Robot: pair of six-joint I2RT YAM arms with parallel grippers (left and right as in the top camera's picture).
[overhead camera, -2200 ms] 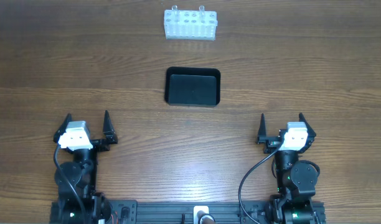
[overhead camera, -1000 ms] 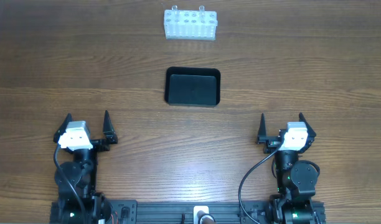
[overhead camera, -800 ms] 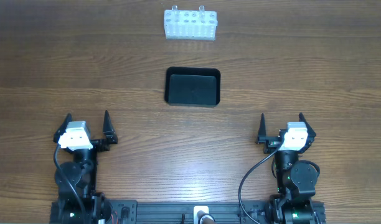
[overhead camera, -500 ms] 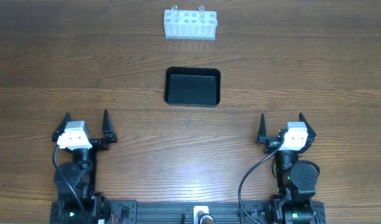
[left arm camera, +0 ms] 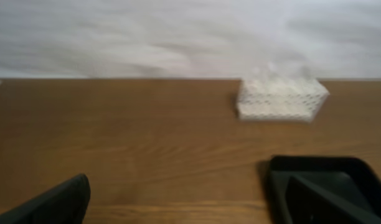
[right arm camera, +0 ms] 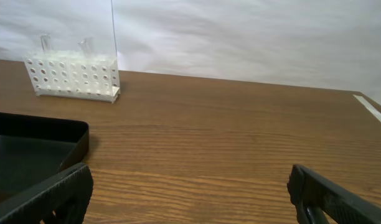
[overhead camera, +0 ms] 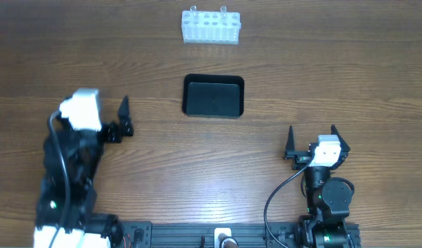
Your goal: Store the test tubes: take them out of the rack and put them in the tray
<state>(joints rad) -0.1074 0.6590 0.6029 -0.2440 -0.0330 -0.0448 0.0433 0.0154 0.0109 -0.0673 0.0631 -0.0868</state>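
A white test tube rack (overhead camera: 210, 27) stands at the far middle of the table, with two clear tubes, one (overhead camera: 193, 10) at its left end and one (overhead camera: 223, 9) near its right end. The black tray (overhead camera: 214, 96) lies just nearer than the rack with nothing in it. My left gripper (overhead camera: 97, 118) is raised at the left, open, holding nothing; from its wrist the rack (left arm camera: 281, 99) and the tray's rim (left arm camera: 315, 163) lie ahead to one side. My right gripper (overhead camera: 312, 141) rests open near its base, with the rack (right arm camera: 72, 74) and tray (right arm camera: 41, 124) far ahead.
Bare brown wooden tabletop lies all around the rack and tray. A white wall or backdrop rises behind the table's far edge (right arm camera: 240, 79). Both arm bases stand on a black rail along the near edge.
My left arm has risen and swung its gripper farther up the table, toward the tray's left side. The right arm, the rack and the tray have not moved.
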